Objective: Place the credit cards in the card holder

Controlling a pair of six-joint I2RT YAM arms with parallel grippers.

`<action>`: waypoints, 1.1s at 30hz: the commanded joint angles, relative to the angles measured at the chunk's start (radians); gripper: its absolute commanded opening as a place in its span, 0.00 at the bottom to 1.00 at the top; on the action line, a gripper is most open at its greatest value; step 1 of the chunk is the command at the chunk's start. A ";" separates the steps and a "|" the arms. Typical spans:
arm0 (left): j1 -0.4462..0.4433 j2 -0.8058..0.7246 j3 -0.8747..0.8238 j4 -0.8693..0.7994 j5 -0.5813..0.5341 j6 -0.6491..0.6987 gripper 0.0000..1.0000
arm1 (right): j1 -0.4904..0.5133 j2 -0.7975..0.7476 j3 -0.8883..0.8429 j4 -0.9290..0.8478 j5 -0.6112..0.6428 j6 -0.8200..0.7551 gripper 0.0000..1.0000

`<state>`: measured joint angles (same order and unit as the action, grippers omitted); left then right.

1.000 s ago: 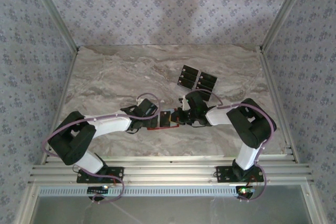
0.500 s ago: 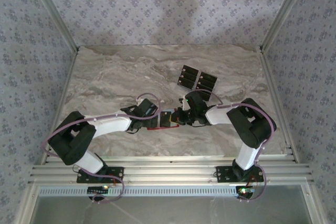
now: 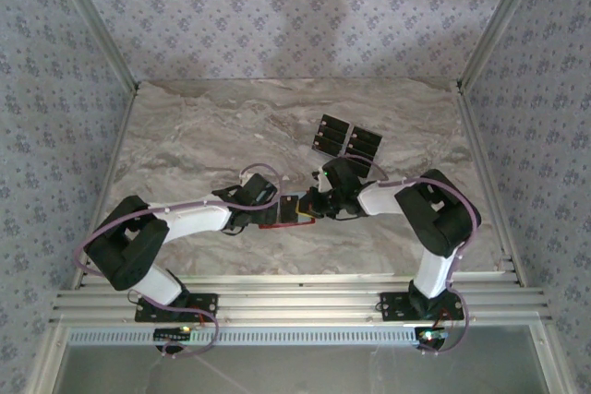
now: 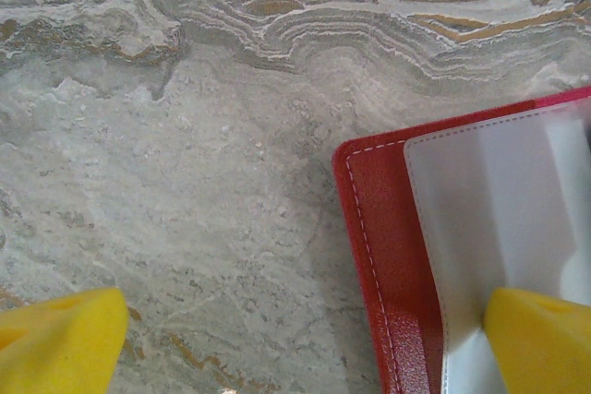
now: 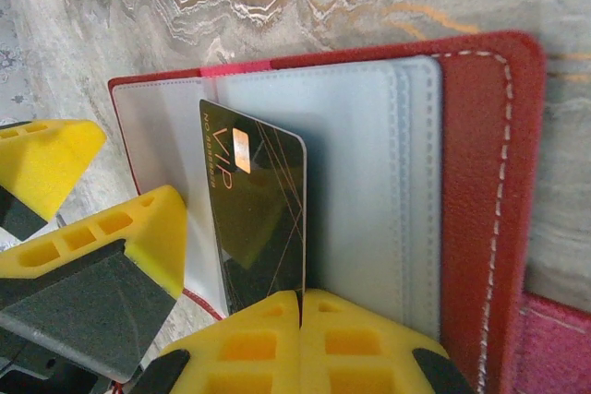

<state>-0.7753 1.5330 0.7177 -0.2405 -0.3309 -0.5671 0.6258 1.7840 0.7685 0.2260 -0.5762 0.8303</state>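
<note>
**Right clamped, left wide**

Your right gripper is clamped on 1 black gold-lined card, held over the pale pockets of the open red folding card holder. Your left gripper stands wide, 1 yellow finger on the holder. Other black cards lie farther back on the marble table.

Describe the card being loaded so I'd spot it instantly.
On the marble table lies the open red card holder. Against its pale pockets the right gripper pinches a black VIP card, tilted up, unlike the loose cards lying flat farther back.
</note>
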 commanded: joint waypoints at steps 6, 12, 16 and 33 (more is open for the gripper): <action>0.000 -0.001 -0.024 -0.082 -0.022 0.005 1.00 | 0.000 0.029 0.037 -0.074 -0.012 -0.014 0.00; 0.000 -0.004 -0.023 -0.083 -0.022 0.004 0.99 | -0.010 0.033 0.053 -0.109 -0.043 -0.029 0.00; 0.000 -0.002 -0.026 -0.082 -0.021 0.005 0.99 | -0.021 0.041 0.079 -0.167 -0.067 -0.064 0.00; 0.000 -0.001 -0.028 -0.079 -0.024 0.004 0.99 | -0.036 0.077 0.134 -0.247 -0.112 -0.094 0.00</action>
<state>-0.7753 1.5330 0.7170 -0.2398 -0.3309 -0.5671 0.5949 1.8484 0.8894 0.0513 -0.6746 0.7612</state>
